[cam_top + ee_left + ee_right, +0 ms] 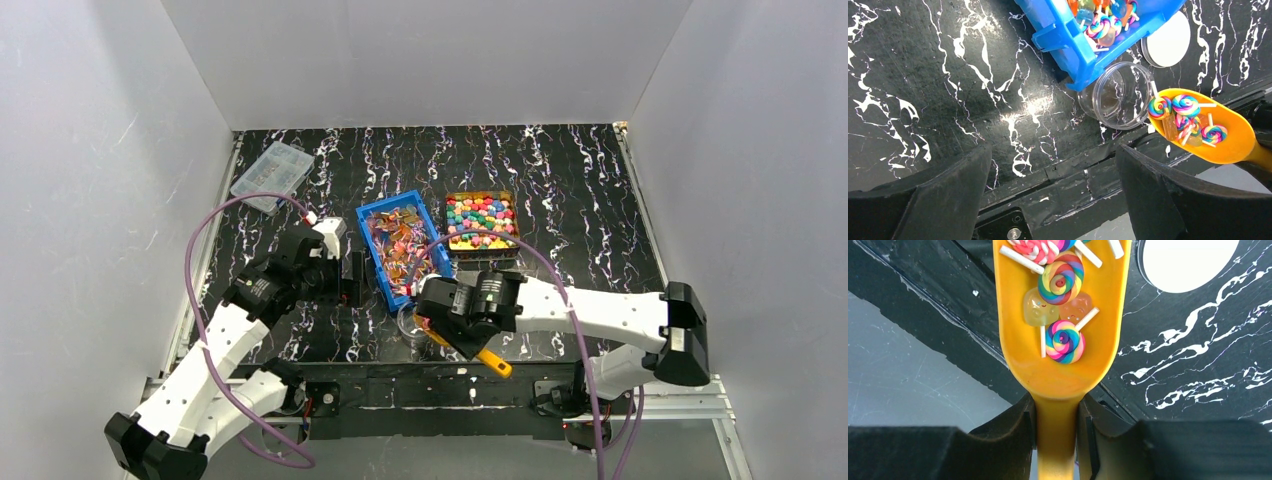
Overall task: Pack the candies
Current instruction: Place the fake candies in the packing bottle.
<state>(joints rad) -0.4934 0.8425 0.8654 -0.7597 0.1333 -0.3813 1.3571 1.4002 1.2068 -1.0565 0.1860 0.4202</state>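
White walls (pixel 420 60) close the work place on three sides, and a black marbled table (pixel 590 200) carries everything. On it stand a blue bin (pixel 1063 40) with lollipops and gummy sweets and, beside it, a tray (pixel 481 194) of bright rounded ones. At the near corner of the bin stands a clear jar (pixel 1120 95), and a white lid (pixel 1168 40) lies just beside it.

The step in hand seems to be the transfer. The right tool (pixel 1057 425) is pinching the handle of an orange scoop (pixel 1233 145), and the candies (pixel 1185 106), some rainbow lollipops and a few gummy pieces, lie in its bowl, just ahead of the fingers. The scoop's front edge is close to the jar's rim but not yet over the mouth.

The next move probably calls for bringing this edge above the opening and tipping gently, because the sticks could catch on the rim. The left tool (pixel 1053 155) hangs spread wide, holding nothing.
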